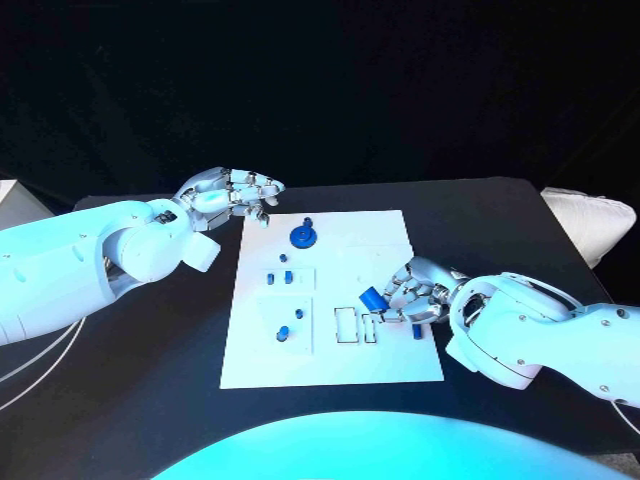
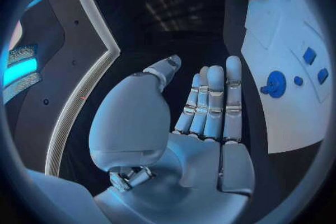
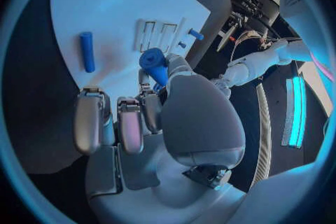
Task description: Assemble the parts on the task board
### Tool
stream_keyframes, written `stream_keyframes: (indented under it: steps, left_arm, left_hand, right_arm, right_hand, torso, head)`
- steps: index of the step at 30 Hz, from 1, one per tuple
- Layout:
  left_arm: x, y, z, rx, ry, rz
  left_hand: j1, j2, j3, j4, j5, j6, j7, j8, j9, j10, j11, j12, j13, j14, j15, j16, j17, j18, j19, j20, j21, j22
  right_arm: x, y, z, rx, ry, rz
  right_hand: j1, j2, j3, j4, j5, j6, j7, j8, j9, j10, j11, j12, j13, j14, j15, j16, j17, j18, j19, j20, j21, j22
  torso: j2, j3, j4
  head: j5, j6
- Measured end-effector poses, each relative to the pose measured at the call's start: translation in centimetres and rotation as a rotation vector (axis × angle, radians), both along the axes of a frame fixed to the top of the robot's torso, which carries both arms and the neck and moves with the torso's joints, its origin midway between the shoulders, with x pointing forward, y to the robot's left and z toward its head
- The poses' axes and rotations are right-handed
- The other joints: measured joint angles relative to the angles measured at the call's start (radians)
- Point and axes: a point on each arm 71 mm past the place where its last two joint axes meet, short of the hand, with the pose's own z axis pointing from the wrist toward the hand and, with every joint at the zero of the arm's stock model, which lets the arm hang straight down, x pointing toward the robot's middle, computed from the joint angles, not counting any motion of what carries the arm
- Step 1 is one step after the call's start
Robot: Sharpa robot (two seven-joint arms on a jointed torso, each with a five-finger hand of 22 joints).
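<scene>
Over the task board [image 1: 342,365], near its right edge, our right robot hand [image 1: 414,296] pinches a blue part [image 1: 369,298] above the slots; we'd align w/ care before seating. Left robot hand [image 1: 234,195] hovers released.

the task board [image 1: 385,355] is showing plain white, marked with thin dark rectangular outlines [image 1: 348,327]. the parts on it are looking solid blue: a round knobbed piece [image 1: 303,236], small pegs [image 1: 278,278] and a rod [image 3: 87,51]. the right hand [image 1: 414,295] is gleaming silver around a blue cylinder [image 1: 369,298]. the left hand [image 1: 234,193] is showing silver too. the table [image 1: 493,215] is lying black, and both arms are appearing white.
</scene>
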Motion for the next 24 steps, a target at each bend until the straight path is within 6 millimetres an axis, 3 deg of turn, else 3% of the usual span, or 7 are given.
stream_keyframes:
  steps: [5,9,24]
  left_arm:
    - [0.0,-0.1,0.0,0.001,0.002,-0.005]
    - [-0.1,-0.2,0.0,0.002,0.004,-0.01]
    - [-0.1,-0.3,-0.1,0.005,0.009,-0.024]
  left_hand:
    - [0.0,0.0,0.0,0.0,0.0,0.0,0.0,0.0,0.0,0.0,0.0,0.0,0.0,0.0,0.0,0.0,0.0,0.0,0.0,0.0,0.0,0.0]
    - [0.004,0.004,0.0,0.0,0.0,0.0,0.0,0.0,0.0,-0.004,0.004,0.0,0.0,0.0,0.0,0.0,0.001,0.0,0.0,0.0,0.0,0.001]
    - [0.004,0.004,0.0,0.0,0.0,0.0,0.0,0.0,0.0,-0.004,0.004,0.0,0.0,0.0,0.0,0.0,0.001,0.0,0.0,0.0,0.0,0.001]
  right_arm:
    - [0.3,1.4,-0.4,0.012,0.029,0.018]
    - [0.4,2.3,-0.9,0.011,0.056,0.036]
    - [0.2,3.6,-1.9,-0.01,0.119,0.075]
  right_hand:
    - [-0.005,-0.001,0.015,0.0,-0.056,0.005,0.005,-0.004,-0.002,0.0,0.0,-0.015,0.0,0.0,0.0,0.0,0.0,0.0,0.0,0.0,-0.012,0.0]
    - [-0.051,-0.001,0.022,0.002,-0.082,0.009,0.009,0.001,-0.005,-0.002,-0.002,-0.031,0.001,0.0,0.0,0.0,0.0,0.0,0.0,0.0,-0.022,0.001]
    - [-0.098,0.0,0.025,0.002,-0.097,0.02,0.002,0.018,-0.004,-0.006,-0.005,-0.035,0.001,0.004,-0.004,0.0,0.0,0.0,0.0,0.0,-0.027,0.001]
  torso:
    - [0.001,0.0006,0.0005]
    - [0.002,0.0013,0.0006]
    - [0.002,0.0023,-0.0004]
  head:
    - [0.001,0.0]
    - [0.003,0.0]
    - [0.007,0.0]
